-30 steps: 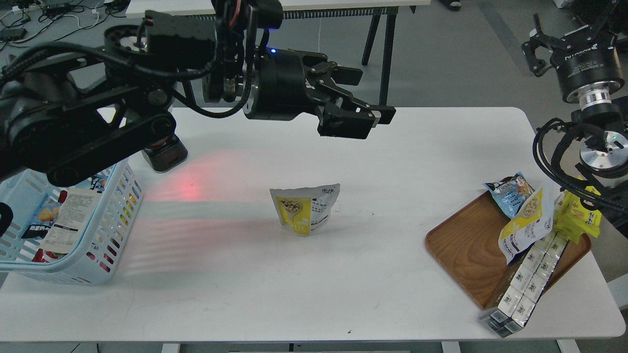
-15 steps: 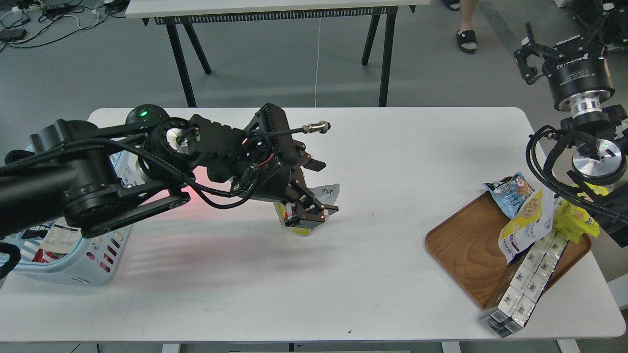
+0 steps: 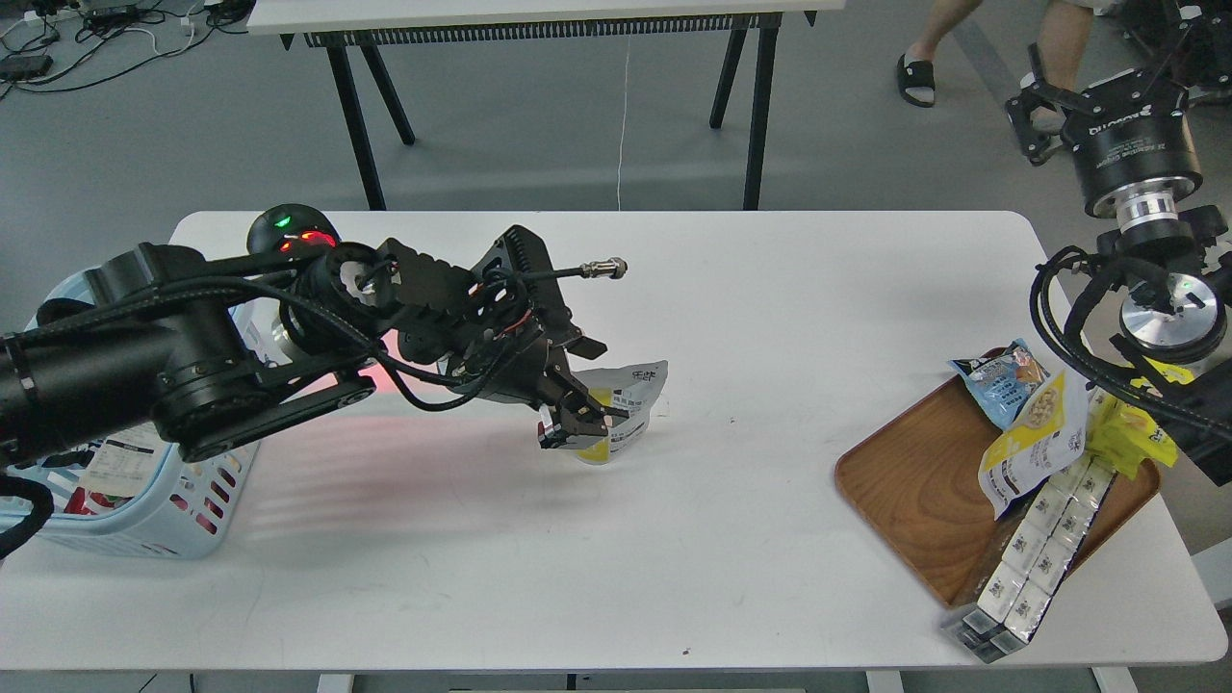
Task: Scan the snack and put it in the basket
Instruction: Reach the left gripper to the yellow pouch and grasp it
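Two black fingers of the left gripper point(image 3: 576, 423) pinch the snack point(image 3: 621, 409), a white-and-yellow pouch with dark text, standing mid-table, well right of the basket point(image 3: 207, 481). Right gripper point(image 3: 1035, 120) way off; its jaws are wide open.

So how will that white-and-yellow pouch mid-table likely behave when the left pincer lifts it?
The snack pouch looks like thin foil, its top edge already wavy, so it will probably crumple under the left pincer rather than stay stiff. It looks puffy and small, so likely light. Standing on a narrow base, it may tip if nudged.
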`<state>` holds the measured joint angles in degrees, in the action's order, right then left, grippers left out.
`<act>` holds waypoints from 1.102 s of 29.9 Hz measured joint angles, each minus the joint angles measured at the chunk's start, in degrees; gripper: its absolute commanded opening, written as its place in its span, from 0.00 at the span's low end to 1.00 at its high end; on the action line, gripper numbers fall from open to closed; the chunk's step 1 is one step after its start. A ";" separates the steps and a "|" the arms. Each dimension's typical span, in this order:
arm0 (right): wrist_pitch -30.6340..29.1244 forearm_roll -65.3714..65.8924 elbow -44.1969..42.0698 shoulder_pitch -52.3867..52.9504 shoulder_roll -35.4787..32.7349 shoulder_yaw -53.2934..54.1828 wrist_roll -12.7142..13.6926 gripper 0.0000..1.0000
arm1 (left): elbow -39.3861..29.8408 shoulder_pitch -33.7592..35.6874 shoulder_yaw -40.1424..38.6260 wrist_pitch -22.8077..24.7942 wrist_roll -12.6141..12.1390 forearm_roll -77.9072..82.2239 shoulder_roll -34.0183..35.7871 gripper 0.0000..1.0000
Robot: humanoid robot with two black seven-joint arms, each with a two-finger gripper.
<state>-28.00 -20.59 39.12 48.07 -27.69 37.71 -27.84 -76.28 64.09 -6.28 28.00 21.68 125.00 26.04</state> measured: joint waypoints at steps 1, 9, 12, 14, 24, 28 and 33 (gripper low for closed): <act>0.00 0.00 0.00 0.00 -0.04 0.00 -0.01 0.99 | 0.09 0.00 0.16 0.00 0.07 0.00 -0.06 0.31; 0.00 0.02 0.00 -0.32 -0.07 0.01 -0.15 0.99 | 1.98 0.07 0.35 0.00 0.25 0.00 -1.11 0.14; 0.00 0.02 -0.01 -0.34 -0.09 0.01 -0.17 0.99 | 2.30 0.17 0.16 0.00 0.35 0.00 -1.23 0.00; 0.00 0.02 -0.01 -0.34 -0.09 0.02 -0.17 0.99 | 2.41 0.17 0.15 0.00 0.40 0.00 -1.24 0.00; 0.00 0.02 -0.01 -0.34 -0.67 0.45 -0.17 0.99 | 0.68 0.17 -1.23 0.00 2.30 0.00 0.74 0.00; 0.00 0.02 -0.01 -0.34 -0.77 0.52 -0.17 0.99 | -1.63 0.08 -4.32 0.00 3.42 0.00 4.54 0.00; 0.00 0.02 -0.01 -0.34 -0.78 0.53 -0.17 0.99 | -2.90 -0.48 -7.15 0.00 6.11 0.00 10.65 0.00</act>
<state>-28.00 -20.57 39.11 47.72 -28.48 38.24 -28.01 -79.17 63.61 -13.43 28.00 27.79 125.00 36.69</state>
